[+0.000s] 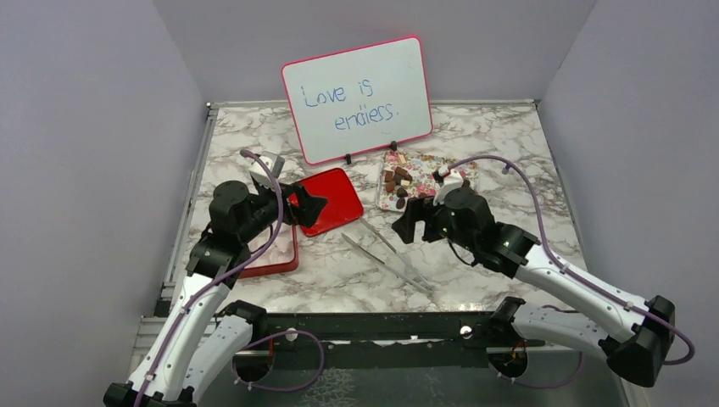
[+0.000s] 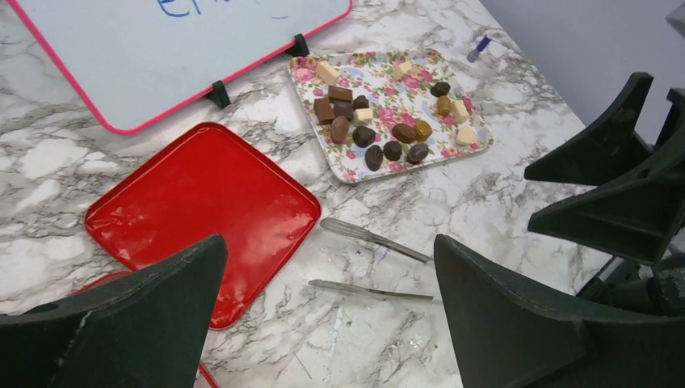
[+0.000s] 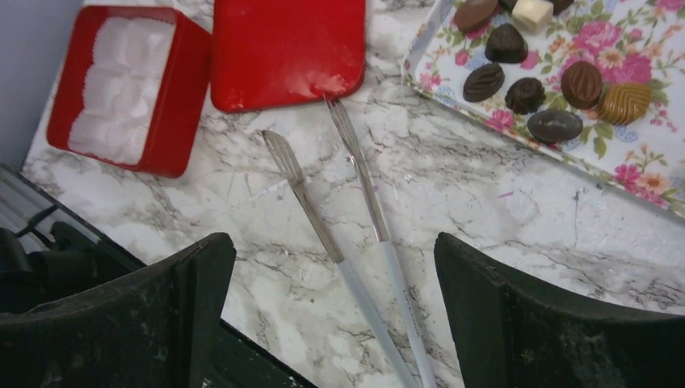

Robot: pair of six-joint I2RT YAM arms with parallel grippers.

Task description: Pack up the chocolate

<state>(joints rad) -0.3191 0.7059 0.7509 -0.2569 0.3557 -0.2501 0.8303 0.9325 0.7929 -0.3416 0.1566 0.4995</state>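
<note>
1. Left gripper [image 2: 329,242]: I read the fingers as spread wide with nothing between them. It hangs above the marble table [image 1: 509,144]. On the top camera it sits over the 9 o'clock edge of the red lid [image 2: 202,202], which lies flat and glossy.

2. Right gripper [image 3: 335,238]: fingers also wide apart and empty. Directly beneath the gap I see the metal tongs [image 3: 367,194] lying on the table, tips pointing toward the lid; on the wrist camera one tip reaches the lid's edge.

3. Chocolate [image 2: 363,136]: dark, lighter brown and cream pieces, all lying on the flowered tray [image 2: 380,77]. The tray is at 12 o'clock from the right gripper on the top camera and near it.

4. Red box [image 3: 121,85]: lined with white paper cups, no pieces visible inside. It is at 7 o'clock from the left gripper, partly under that arm.

5. Whiteboard [image 1: 358,97]: pink-framed, propped up at 12 o'clock, behind lid and tray.
</note>
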